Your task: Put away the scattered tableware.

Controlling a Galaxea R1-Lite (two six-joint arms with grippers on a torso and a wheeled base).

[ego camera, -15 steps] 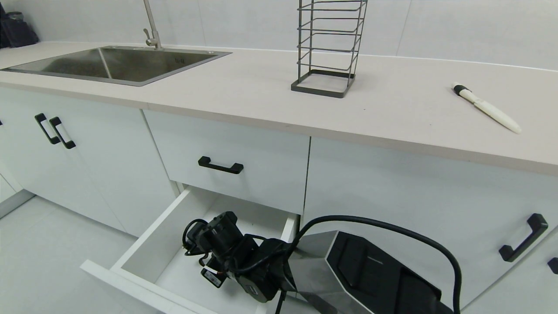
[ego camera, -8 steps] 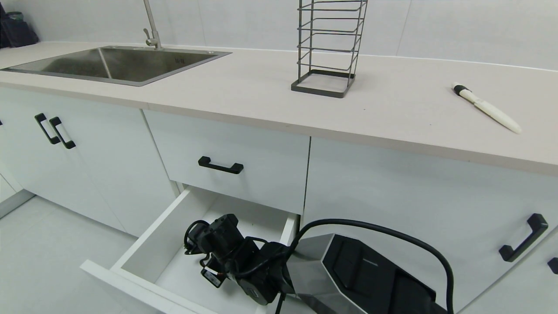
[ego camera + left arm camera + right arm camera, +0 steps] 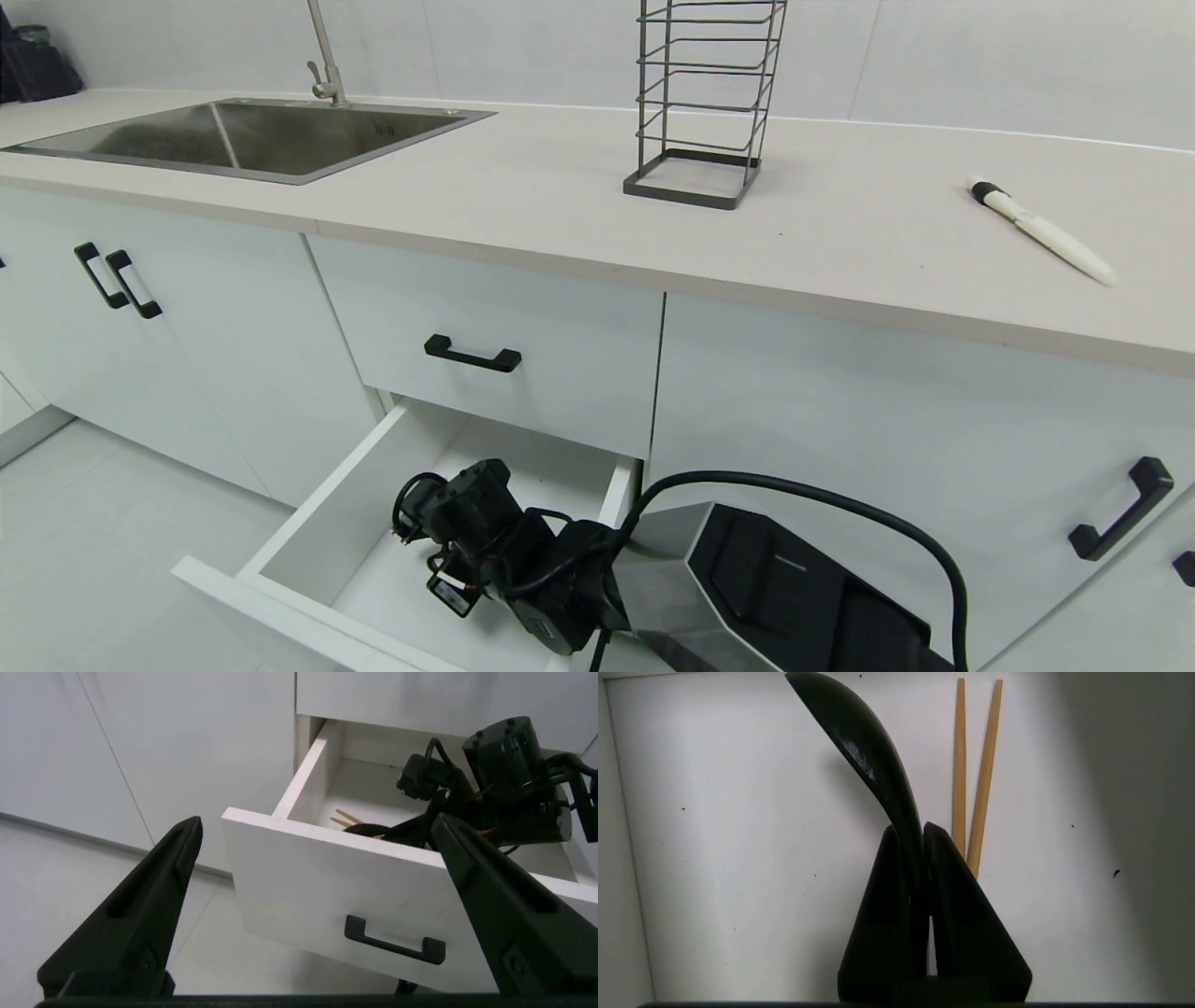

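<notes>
Item 1. Right gripper [image 3: 923, 835]: sits inside the open lower drawer [image 3: 322, 509]. Jaws partly open and opening around the handle of a black spoon [image 3: 854, 742], at its near end. Spoon bowl points away from the fingers, over the white drawer floor; cannot tell whether it touches the floor.

Item 2. Pair of wooden chopsticks [image 3: 959, 756]: lies flat on the drawer floor, side by side and nearly parallel, just beside the spoon. Near ends hidden behind the gripper's fingers.

Item 3. Left gripper [image 3: 318, 826]: hangs outside the drawer, facing its front panel and black handle [image 3: 392, 943]. Jaws spread wide, holding nothing.

Item 4. Cream utensil with a black end [image 3: 1044, 231]: lies flat on the countertop [image 3: 523, 205], towards the right, well apart from the drawer.

Item 5. Dark wire rack [image 3: 709, 103]: stands upright on the countertop near the wall.

Item 6. Steel sink [image 3: 252, 135] with faucet [image 3: 325, 56]: set into the countertop on the left.
</notes>
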